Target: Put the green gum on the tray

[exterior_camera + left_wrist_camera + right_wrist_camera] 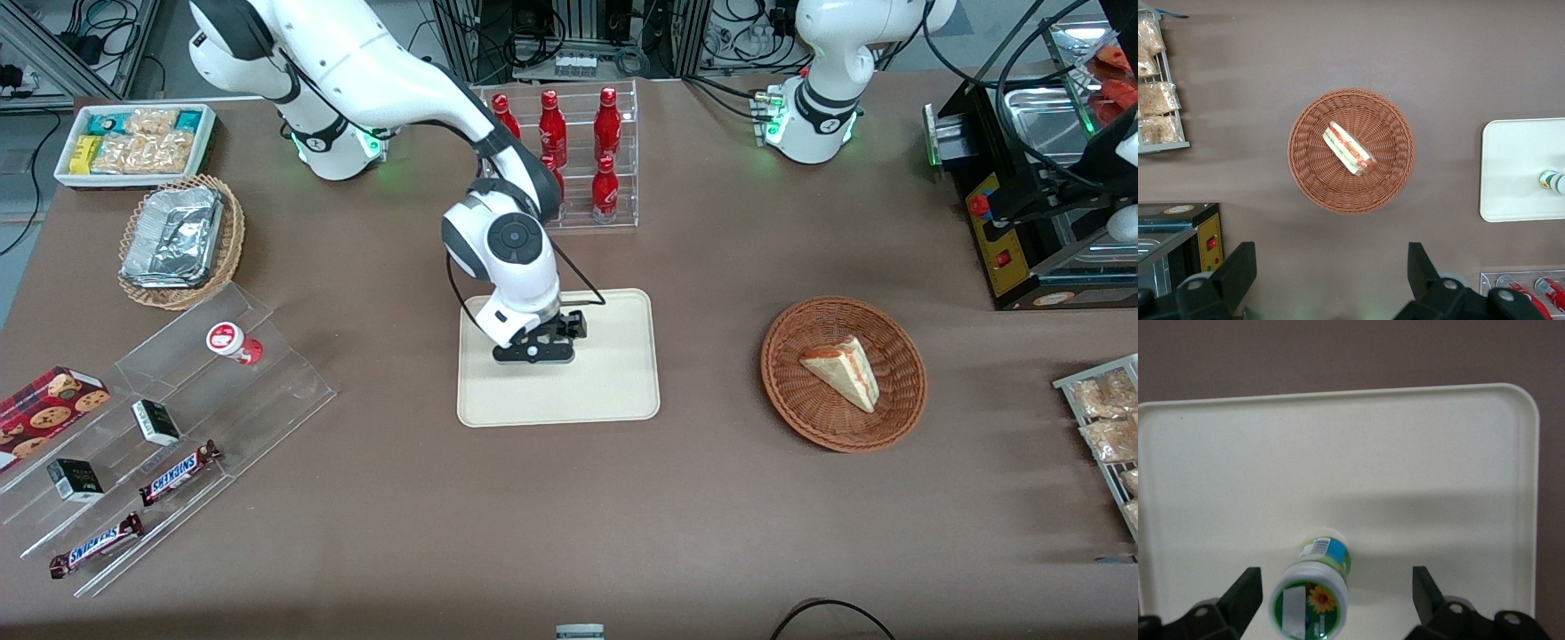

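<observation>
The small white green-lidded gum bottle (pixel 1313 597) is seen standing on the cream-beige rectangular tray (pixel 1418 453), between the gripper's (pixel 1337 597) wide-open, empty fingers (pixel 1245 593).

We log the green gum (pixel 1313 596) standing on the tray (pixel 613 391), between the spread fingers of the gripper (pixel 534 350) poised just above it, seemingly apart from both. The bottle rack (pixel 578 160) lies farther from the front camera than the tray; the sandwich basket (pixel 843 373) sits toward the parked arm's end.

Green gum (pixel 1313 595) hidden under pincer (pixel 534 353) in front view; tray (pixel 1511 167) cut by left wrist frame edge.
</observation>
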`<state>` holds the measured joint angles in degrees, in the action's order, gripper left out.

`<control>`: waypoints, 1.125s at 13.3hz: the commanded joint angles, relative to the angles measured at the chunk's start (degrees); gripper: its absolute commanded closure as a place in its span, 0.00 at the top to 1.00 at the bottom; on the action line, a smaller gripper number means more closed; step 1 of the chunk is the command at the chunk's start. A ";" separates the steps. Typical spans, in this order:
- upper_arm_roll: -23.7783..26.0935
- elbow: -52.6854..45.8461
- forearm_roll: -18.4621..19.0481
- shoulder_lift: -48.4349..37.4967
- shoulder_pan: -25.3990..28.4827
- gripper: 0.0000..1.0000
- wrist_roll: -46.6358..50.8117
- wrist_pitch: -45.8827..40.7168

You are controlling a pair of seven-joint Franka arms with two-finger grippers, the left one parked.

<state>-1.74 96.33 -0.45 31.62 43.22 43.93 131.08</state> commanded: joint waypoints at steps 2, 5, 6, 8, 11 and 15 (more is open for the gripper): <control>0.42 1.39 0.54 -9.97 -2.08 1.00 -0.86 -9.24; 0.51 3.16 0.19 -17.71 -5.06 1.00 -4.10 -15.74; 0.51 3.07 0.18 -20.09 -6.38 1.00 -4.81 -18.64; 0.42 2.98 -0.69 -24.31 -9.10 1.00 -9.53 -24.70; 0.33 2.63 -3.41 -28.88 -16.21 1.00 -20.69 -32.71; 0.24 2.81 -6.67 -32.84 -28.51 1.00 -37.21 -38.60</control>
<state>-1.88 97.47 -4.93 1.32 19.34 12.97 94.68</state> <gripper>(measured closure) 0.000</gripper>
